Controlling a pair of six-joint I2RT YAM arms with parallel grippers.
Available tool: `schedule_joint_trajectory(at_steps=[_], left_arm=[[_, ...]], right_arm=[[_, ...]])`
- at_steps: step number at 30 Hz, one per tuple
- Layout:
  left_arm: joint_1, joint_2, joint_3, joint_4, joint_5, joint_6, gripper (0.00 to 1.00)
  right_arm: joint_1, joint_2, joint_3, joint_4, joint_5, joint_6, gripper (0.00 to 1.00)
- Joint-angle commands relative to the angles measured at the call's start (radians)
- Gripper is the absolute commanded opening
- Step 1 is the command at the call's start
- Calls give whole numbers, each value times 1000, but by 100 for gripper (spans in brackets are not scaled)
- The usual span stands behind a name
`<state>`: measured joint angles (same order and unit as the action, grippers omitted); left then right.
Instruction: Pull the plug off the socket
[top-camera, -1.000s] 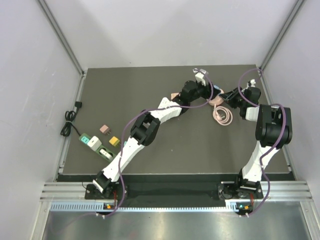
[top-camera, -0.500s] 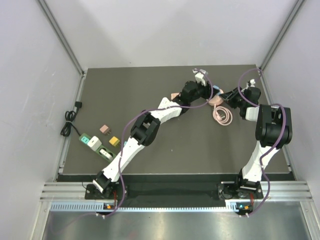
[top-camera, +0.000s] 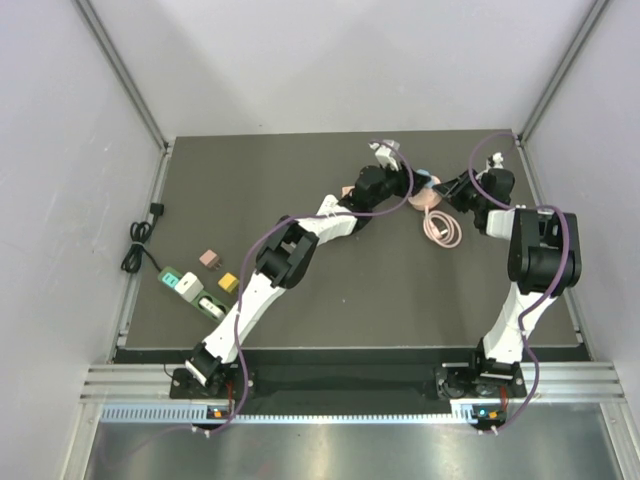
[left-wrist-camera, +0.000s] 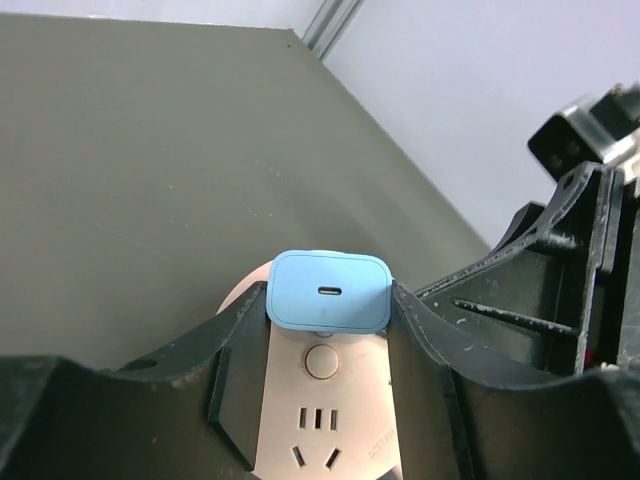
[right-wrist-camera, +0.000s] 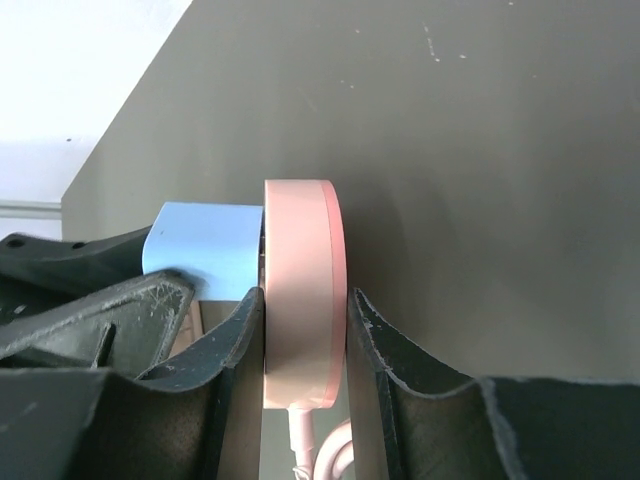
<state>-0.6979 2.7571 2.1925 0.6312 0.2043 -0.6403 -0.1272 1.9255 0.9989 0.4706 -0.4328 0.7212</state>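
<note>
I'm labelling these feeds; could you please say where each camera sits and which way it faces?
Top external: above and behind the arms, looking down on the table; both arms show.
Left wrist: on that wrist, facing the plug in the socket; the left gripper flanks the plug.
Right wrist: on that wrist, facing the socket's rim; the right gripper clamps it.
Shared: both wrist views show plug and socket.
</note>
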Motion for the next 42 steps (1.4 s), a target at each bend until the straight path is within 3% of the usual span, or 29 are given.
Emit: schedule_joint_trajectory(at_steps=[1,6,10,14,18,27,31,35,42], left_arm=[[-32,-96,21,-89,-81,189,0],[-132,-155,13,-174,-298,520,0],[-160,-175,-23,-153,-367,619,0],[-111,-198,-86,-70,-263,457,0],[-16,-214,-187,106,-88,160,0],[47,-163,-226,326,13,-111,0],[15,-221,-229,170,-34,52,0],[-95,-280,-191,-20,-237,449,0],[-137,-294,-178,-42,-271,555,0]], right_arm=[[3,30,9,-113,74,-69,0],[5,24,9,-125,98,-69,0],[6,26,14,-139,109,-69,0],[6,27,17,-145,111,-66,0],[6,29,20,-150,114,-68,0],[5,18,1,-124,111,-55,0],[5,15,0,-130,123,-54,0],[5,12,-2,-138,140,-52,0],[5,7,-3,-147,157,-49,0]])
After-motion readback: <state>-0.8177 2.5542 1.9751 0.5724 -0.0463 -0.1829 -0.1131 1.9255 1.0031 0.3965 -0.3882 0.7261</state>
